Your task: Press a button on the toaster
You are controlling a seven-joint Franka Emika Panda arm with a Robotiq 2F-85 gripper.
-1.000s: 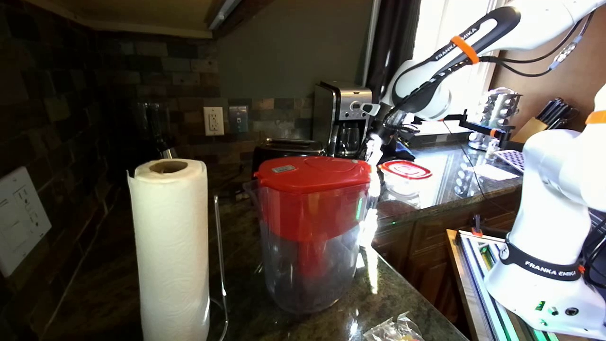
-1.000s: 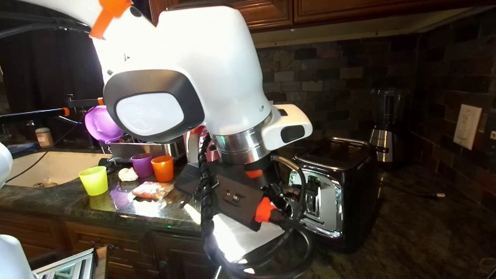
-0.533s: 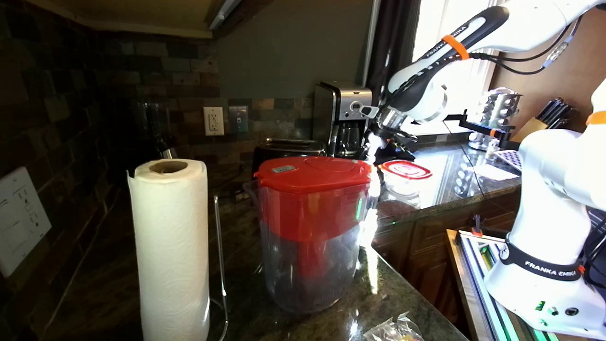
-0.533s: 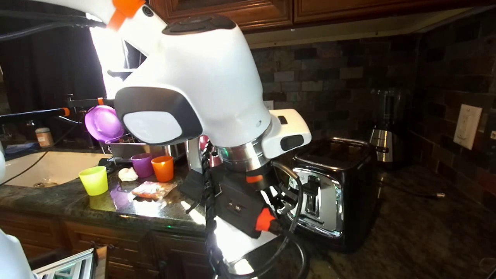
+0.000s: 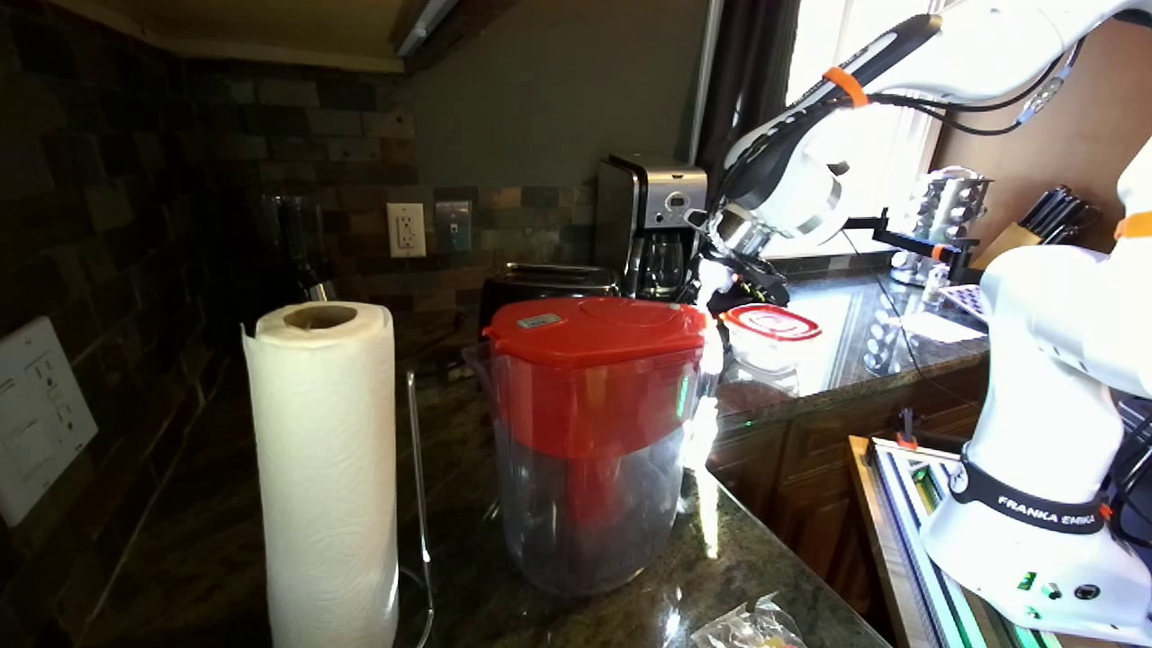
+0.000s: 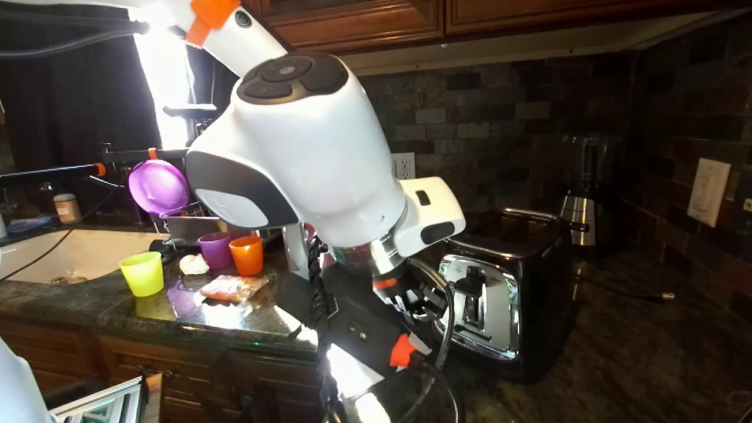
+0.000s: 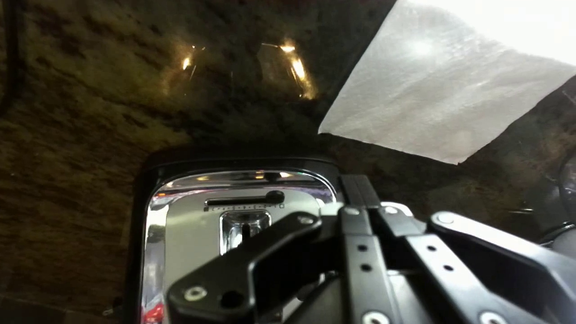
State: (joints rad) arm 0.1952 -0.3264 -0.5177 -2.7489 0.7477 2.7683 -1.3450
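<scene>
Since the earlier frames, the robot arm [image 6: 317, 147] tilts further, its button panel [image 6: 294, 76] now fully in sight; the toaster [image 6: 520, 294] is unmoved. The gripper [image 7: 359, 191] has its fingers pressed together, close to the toaster's chrome front; contact cannot be determined. The toaster stands on the dark countertop [image 6: 634, 352], lever side facing the gripper, a white sheet [image 7: 441, 99] lying near.
</scene>
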